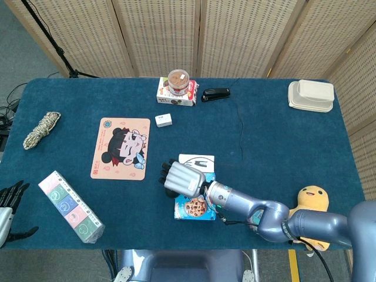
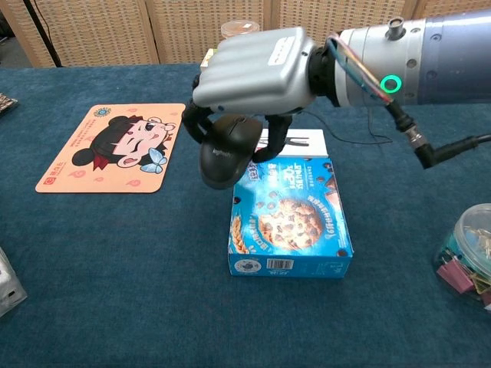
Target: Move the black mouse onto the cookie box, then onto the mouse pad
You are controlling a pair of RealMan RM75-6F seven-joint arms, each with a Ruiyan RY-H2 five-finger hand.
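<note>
My right hand [image 2: 253, 69] grips the black mouse [image 2: 228, 153] from above and holds it in the air over the far left corner of the blue cookie box [image 2: 291, 222]. Seen from the head, the right hand [image 1: 183, 178] covers the mouse and the far part of the cookie box [image 1: 197, 207]. The pink cartoon mouse pad [image 1: 121, 147] lies flat to the left of the box. The mouse's thin black cable [image 1: 239, 126] trails toward the back of the table. My left hand [image 1: 10, 200] rests at the table's near left corner, fingers apart, holding nothing.
A white card [image 2: 307, 142] lies just behind the cookie box. A striped box [image 1: 70, 207] and rope [image 1: 41, 129] are on the left. Small white box [image 1: 164, 120], snack box with jar [image 1: 177, 88] and stapler [image 1: 215, 94] stand at the back. A clip tub [image 2: 472, 253] and yellow plush [image 1: 314, 197] sit at right.
</note>
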